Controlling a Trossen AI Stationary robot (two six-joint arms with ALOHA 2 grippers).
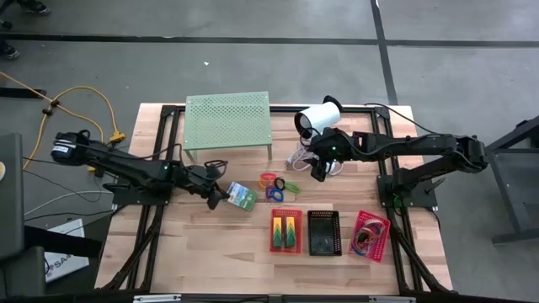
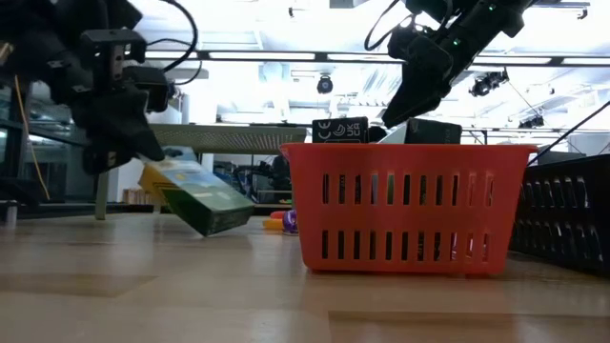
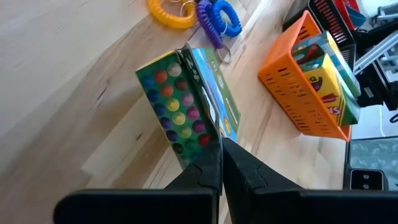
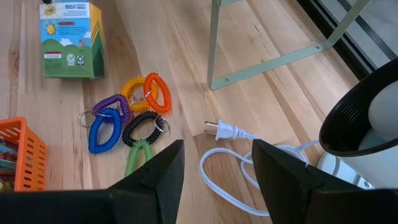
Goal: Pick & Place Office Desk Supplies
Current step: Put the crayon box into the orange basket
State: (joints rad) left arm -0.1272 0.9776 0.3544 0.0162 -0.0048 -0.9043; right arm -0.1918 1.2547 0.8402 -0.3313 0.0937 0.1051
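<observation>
1. Gripping a green crayon pack (image 3: pixel 186 106) by its top flap, the left pincer (image 1: pixel 216 199) is closed tight on the thin card edge. In the low view the pack is hanging tilted, one lower corner at or just above the bench (image 1: pixel 210 252); contact is not clear. Likely reason for the edge grip: the flap is the only part thin enough for the narrow jaws.
2. The pack is sitting left of the red basket (image 1: pixel 286 230), which is already holding two similar packs standing on end. I am judging that basket to be the destination, since like is going with like.
3. The black basket (image 1: pixel 324 233) is standing just right of the red one, and the pink basket (image 1: pixel 371 235) beyond it is holding loops or bands.
4. The coil loops (image 4: pixel 127 112) are lying loose in a cluster on the bench, between the held pack and the white cable (image 4: pixel 230 171); they are unsorted.
5. The right pincer (image 1: pixel 318 172) is hovering with fingers spread, holding nothing, near the white cylinder device (image 1: pixel 318 118) and above the loops, presumably positioned for those next.
</observation>
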